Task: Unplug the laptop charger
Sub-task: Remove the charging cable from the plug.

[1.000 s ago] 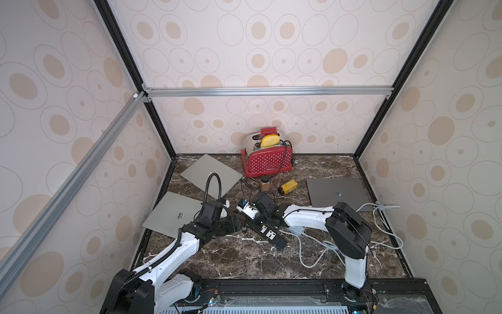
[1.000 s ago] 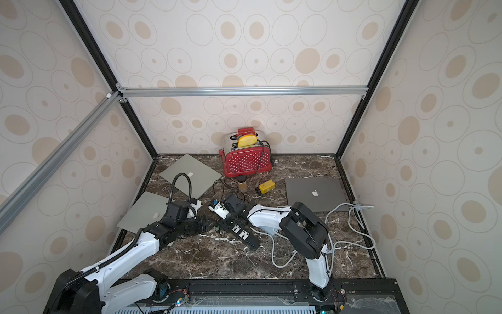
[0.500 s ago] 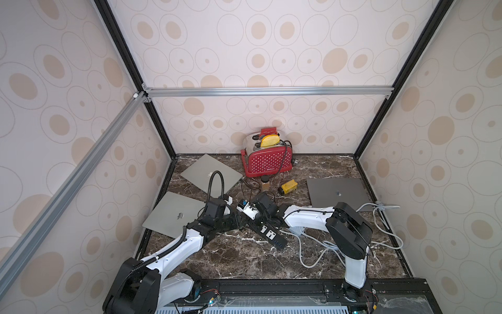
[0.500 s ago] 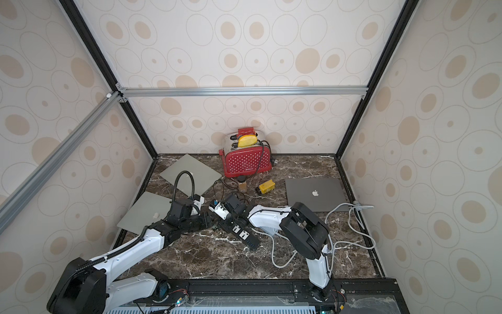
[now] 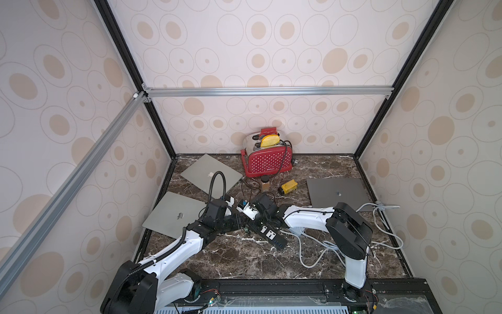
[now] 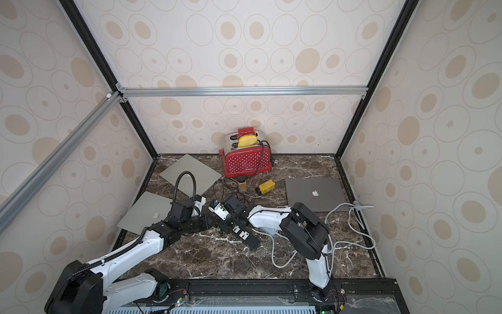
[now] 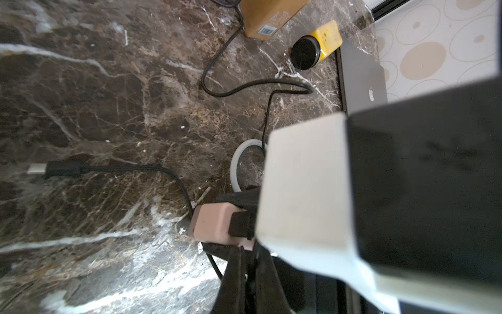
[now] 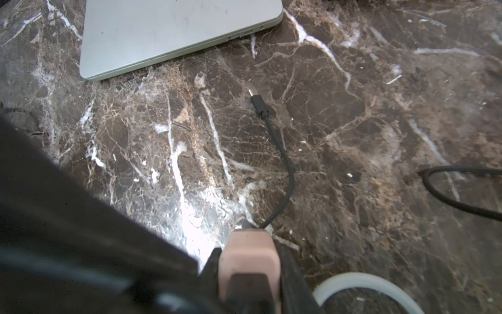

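The left arm (image 5: 187, 244) stretches low and forward from its base. The right arm (image 5: 309, 217) bends at a raised elbow with its forearm level. Both wrists meet above the black power strip (image 5: 267, 232). The right fingers (image 8: 294, 280) pinch the pinkish charger (image 8: 248, 261), whose black cable (image 8: 288, 168) runs ahead of them across the counter (image 8: 353, 136). The left fingers (image 7: 235, 280) are pressed together just beside the charger.

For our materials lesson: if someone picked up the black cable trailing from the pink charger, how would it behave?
Probably floppy: the black cable lies in loose curves. Likely light, being thin. Its free USB-C plug would probably dangle, since nothing holds that end.
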`<control>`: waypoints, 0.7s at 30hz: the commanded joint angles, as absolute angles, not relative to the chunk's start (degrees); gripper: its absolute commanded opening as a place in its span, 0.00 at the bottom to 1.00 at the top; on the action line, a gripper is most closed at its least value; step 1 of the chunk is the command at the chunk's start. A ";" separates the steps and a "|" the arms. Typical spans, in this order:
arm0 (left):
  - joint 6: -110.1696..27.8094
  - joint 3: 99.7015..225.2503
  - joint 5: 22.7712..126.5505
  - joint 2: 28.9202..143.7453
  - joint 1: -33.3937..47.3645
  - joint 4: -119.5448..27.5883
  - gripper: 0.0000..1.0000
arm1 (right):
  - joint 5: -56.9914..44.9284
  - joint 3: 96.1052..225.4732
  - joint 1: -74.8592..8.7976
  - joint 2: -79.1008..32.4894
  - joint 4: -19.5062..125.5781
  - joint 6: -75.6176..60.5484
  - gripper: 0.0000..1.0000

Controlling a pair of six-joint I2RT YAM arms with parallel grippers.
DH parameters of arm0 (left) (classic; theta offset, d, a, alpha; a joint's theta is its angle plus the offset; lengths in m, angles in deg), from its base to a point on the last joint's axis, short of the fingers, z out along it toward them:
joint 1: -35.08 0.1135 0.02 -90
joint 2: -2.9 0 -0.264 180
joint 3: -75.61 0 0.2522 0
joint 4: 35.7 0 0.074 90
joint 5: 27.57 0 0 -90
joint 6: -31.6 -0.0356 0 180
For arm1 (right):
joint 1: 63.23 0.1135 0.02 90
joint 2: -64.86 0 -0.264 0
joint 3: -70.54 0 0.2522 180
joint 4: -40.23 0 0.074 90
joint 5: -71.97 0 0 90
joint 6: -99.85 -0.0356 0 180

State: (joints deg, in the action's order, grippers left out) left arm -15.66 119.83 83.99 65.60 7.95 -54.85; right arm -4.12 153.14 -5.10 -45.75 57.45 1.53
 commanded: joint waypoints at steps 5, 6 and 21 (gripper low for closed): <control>-19.85 123.17 82.06 57.88 7.66 -61.47 0.00 | -5.52 151.93 -6.16 -47.50 62.82 1.45 0.02; -20.23 123.59 82.15 57.38 7.72 -61.94 0.00 | -5.72 152.10 -6.16 -47.71 63.21 1.51 0.02; -23.15 128.30 84.27 55.39 7.66 -65.72 0.00 | -4.97 151.28 -6.17 -47.95 61.42 2.20 0.24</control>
State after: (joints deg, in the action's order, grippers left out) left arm -21.10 124.53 82.84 56.14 7.91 -65.12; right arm -1.78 154.01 -5.34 -46.71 57.89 1.91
